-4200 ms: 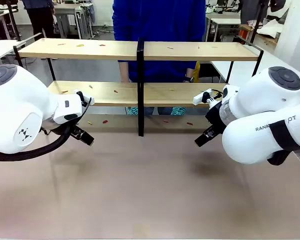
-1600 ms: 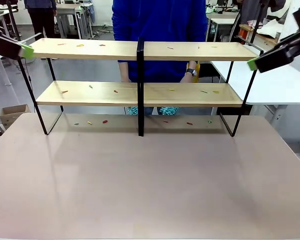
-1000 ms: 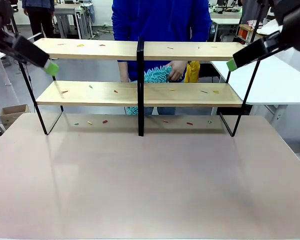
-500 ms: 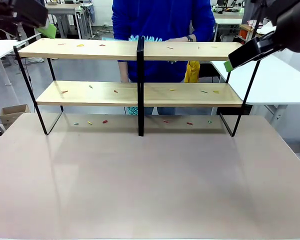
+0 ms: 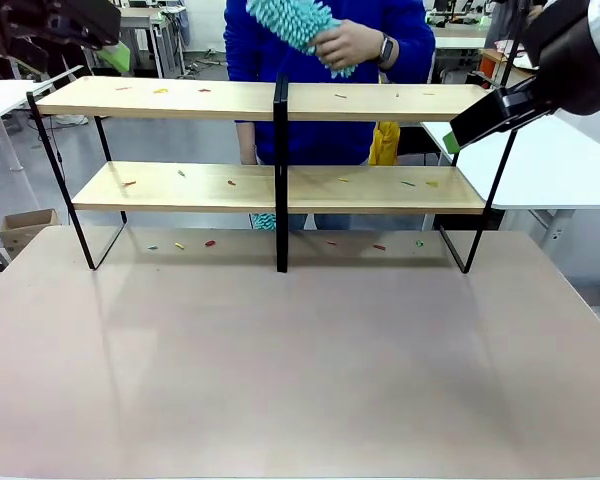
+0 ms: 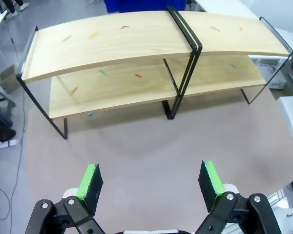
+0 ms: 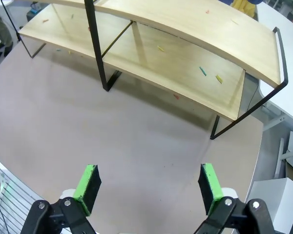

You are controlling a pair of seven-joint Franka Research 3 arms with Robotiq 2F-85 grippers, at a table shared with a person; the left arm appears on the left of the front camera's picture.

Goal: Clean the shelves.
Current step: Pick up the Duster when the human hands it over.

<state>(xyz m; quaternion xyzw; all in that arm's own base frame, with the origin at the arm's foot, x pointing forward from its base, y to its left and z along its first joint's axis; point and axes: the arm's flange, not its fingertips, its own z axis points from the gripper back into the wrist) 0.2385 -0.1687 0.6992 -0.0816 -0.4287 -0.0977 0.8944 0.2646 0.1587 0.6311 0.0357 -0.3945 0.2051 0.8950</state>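
Fingers (image 6: 90, 181) of the left gripper (image 6: 150, 179) stand wide apart with nothing between the green pads. The right gripper (image 7: 148, 187) is likewise spread wide and empty. Both are held high, and each wrist camera looks down on the rack from its own end.

1. Tabletop (image 5: 300, 370): brownish-grey, lying between the arms and the rack. A few small coloured scraps (image 5: 210, 242) lie on it under the lower board.
2. Shelves (image 5: 180, 98): upright on the far part of the tabletop, spanning most of its width. The upper board and the lower board (image 5: 180, 187) each carry scattered scraps on both sides of the central upright (image 5: 280, 170). Neither gripper touches the frame or a board.
3. Beyond the rack: the person's hand (image 5: 352, 45) holds a fluffy teal duster (image 5: 285, 20) in the air above the upper board, near the central upright and clear of the wood.

Step in hand, as judged: cleaning has not begun, since scraps lie on both tiers. The duster appears to be either offered or about to be used by the person.

Next move, as judged: if it is a handover, one gripper must reach over the upper board, straddle the duster with jaws wide, and close firmly on the soft pile. The thin black frame ends are the obstruction to avoid.
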